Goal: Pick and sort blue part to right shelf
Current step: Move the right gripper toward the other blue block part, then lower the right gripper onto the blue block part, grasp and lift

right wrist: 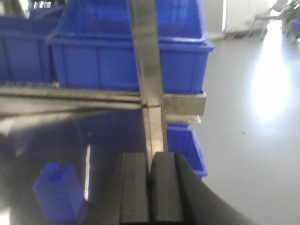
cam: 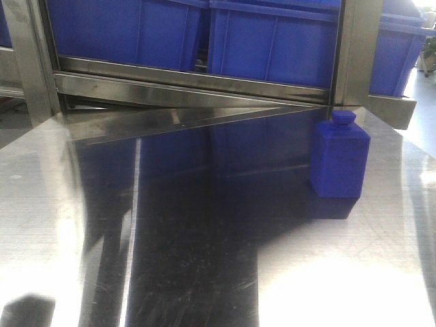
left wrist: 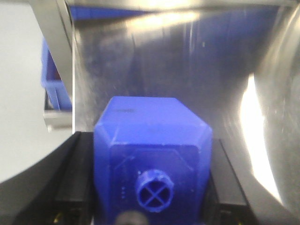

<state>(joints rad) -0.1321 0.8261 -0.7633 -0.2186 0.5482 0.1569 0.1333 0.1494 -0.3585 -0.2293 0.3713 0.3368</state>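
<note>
Tabletop (cam: 204,272); blue part (left wrist: 152,154) between left jaws

Right pincer (right wrist: 150,164) sits bottom centre, black fingers (right wrist: 135,187) pressed together with nothing between them. Part (right wrist: 58,190) stands upright on the shiny table (right wrist: 108,140), low left of the pincer and apart from it. Shelf (right wrist: 146,70) is behind: an upright steel post, with bins (right wrist: 112,51) on the rail. Lower bin (right wrist: 186,145) is just right of the post. Grey floor (right wrist: 253,140) at right.

No legible text, labels, brands or numbers, only a moulded cross-in-circle mark, on the blue part (left wrist: 152,150), cap end
</note>
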